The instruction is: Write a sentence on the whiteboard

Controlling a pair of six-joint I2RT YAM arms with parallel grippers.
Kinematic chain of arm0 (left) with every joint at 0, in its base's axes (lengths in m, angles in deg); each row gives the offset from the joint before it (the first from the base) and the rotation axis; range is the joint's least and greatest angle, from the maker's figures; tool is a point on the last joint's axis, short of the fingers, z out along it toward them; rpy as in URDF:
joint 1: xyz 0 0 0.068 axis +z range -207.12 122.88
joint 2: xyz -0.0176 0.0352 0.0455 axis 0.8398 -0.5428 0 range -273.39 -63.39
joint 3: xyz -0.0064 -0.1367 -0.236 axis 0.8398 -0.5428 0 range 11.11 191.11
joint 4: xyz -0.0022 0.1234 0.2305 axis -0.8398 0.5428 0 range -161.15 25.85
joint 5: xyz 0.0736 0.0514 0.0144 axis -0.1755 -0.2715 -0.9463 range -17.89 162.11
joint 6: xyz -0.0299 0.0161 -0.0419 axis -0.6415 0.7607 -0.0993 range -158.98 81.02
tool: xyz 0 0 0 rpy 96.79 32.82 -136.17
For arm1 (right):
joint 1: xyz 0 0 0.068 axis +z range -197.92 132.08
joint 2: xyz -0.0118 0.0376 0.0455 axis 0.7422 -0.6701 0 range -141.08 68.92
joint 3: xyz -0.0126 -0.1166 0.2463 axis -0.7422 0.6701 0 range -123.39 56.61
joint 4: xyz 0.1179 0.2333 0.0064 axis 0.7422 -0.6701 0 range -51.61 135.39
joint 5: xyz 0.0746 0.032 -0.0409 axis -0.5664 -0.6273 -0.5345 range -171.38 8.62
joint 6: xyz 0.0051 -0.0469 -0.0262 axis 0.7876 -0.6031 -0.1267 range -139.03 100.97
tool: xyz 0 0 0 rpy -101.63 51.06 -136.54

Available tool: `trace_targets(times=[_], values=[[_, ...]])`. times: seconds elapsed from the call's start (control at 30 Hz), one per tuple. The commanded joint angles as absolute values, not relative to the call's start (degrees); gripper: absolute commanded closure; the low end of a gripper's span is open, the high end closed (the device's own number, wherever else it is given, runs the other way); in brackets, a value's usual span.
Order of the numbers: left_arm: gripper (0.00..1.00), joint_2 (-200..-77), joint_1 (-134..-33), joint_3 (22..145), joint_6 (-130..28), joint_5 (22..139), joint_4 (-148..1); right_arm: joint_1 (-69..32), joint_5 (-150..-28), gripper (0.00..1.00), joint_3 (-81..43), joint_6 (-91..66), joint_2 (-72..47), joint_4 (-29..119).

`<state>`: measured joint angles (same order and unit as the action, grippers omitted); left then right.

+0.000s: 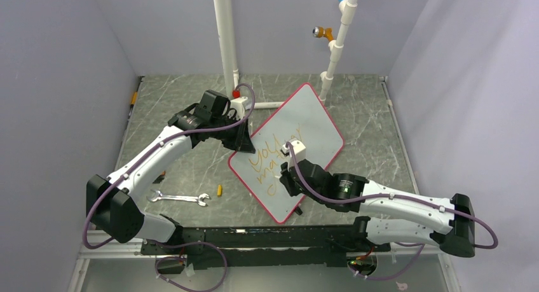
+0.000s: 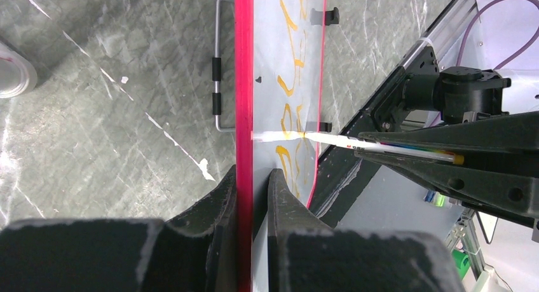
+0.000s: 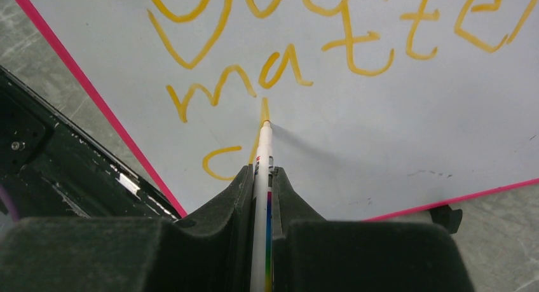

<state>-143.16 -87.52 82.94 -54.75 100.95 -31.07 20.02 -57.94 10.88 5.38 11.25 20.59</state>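
Observation:
The whiteboard (image 1: 308, 123) is pale grey with a thin red rim and is held slanted above the table. The sentence (image 1: 270, 158), in orange-yellow marker, reads "You matter", with a "c" and a stroke begun on a third line (image 3: 219, 165). My left gripper (image 1: 243, 141) is shut on the board's left rim (image 2: 243, 82), one finger on each face. My right gripper (image 1: 287, 177) is shut on a white marker (image 3: 262, 158) with a rainbow stripe. Its tip touches the board under "matter" (image 3: 266, 121). The marker also shows in the left wrist view (image 2: 330, 139).
A silver wrench (image 1: 179, 198) and a small orange cap (image 1: 220, 190) lie on the table left of the board. White pipes (image 1: 225, 44) stand at the back. A black rail (image 1: 254, 238) runs along the near edge.

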Motion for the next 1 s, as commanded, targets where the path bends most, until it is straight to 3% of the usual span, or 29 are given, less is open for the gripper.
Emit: trace_targets(times=[0.0,0.5,0.97], values=[[1.0,-144.16,-86.03,84.52,-49.98,85.65,-31.55,19.84,-61.34,1.0,13.81,8.22,11.83,21.15],[1.0,-144.46,-86.03,84.33,-50.06,85.74,-31.95,19.9,-60.92,1.0,18.47,12.14,15.18,17.98],[1.0,-144.47,-86.04,84.32,-50.08,85.82,-32.03,19.75,-56.51,1.0,12.31,11.5,20.32,13.54]])
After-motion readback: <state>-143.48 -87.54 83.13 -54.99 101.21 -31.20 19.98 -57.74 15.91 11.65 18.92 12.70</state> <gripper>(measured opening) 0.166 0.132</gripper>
